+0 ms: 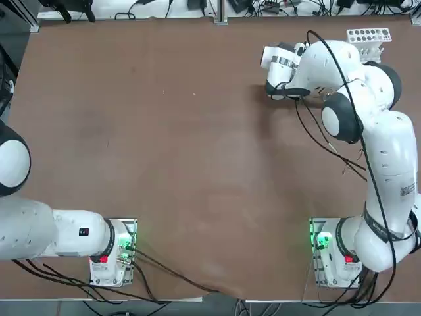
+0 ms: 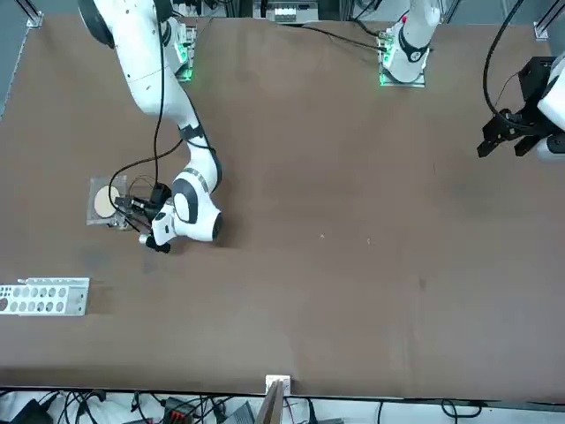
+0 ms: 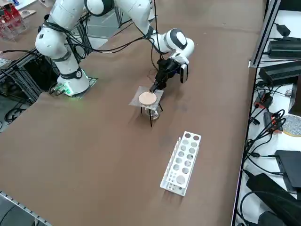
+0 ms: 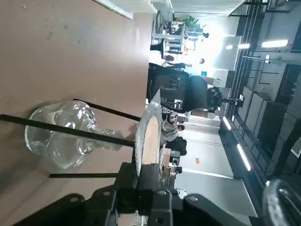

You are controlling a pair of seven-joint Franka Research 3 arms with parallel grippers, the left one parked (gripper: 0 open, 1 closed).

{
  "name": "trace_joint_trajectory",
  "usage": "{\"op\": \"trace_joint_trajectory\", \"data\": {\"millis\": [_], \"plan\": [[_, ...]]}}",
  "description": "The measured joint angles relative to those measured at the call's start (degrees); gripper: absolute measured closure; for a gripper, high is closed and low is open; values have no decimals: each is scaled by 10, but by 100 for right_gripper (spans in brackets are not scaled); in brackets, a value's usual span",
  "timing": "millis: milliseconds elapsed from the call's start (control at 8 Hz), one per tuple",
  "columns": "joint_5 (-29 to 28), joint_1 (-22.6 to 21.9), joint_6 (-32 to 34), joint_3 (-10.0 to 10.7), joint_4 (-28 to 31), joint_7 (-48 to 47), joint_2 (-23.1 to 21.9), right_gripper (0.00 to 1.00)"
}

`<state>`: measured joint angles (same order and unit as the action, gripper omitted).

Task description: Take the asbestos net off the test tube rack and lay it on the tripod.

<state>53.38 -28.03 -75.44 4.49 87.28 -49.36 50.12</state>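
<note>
- Grey wire mesh with a round beige disc at its centre, the asbestos net (image 3: 147, 98), is already off the white plastic test tube rack (image 3: 182, 162); you can see the rack standing bare, well apart from it, near the table edge.
- Your net now sits over the small dark thin-wire tripod (image 3: 151, 114), whose slender legs show beneath it in the right side view. A clear glass burner (image 4: 70, 134) stands on the brown table (image 1: 164, 151) under the ring, between the legs.
- Your right gripper (image 3: 155, 87) is clamped on one edge of the net, its black fingers pinched together on the mesh in the wrist view, at the side of the net away from the rack.
- From the wrist view the net looks close to level across the ring, though you cannot tell from these pictures whether its full weight rests on the tripod or partly hangs from the grip.
- My reading: the carry is done and the placing is nearly finished. What is left for you is to let go of the mesh and draw the arm away without dragging the net off the ring or nudging the light stand.
</note>
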Motion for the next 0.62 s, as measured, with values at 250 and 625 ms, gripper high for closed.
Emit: {"op": "trace_joint_trajectory", "data": {"millis": [250,625], "plan": [[0,0,0,0,4,0,0,96],[0,0,0,1,9,10,0,70]]}}
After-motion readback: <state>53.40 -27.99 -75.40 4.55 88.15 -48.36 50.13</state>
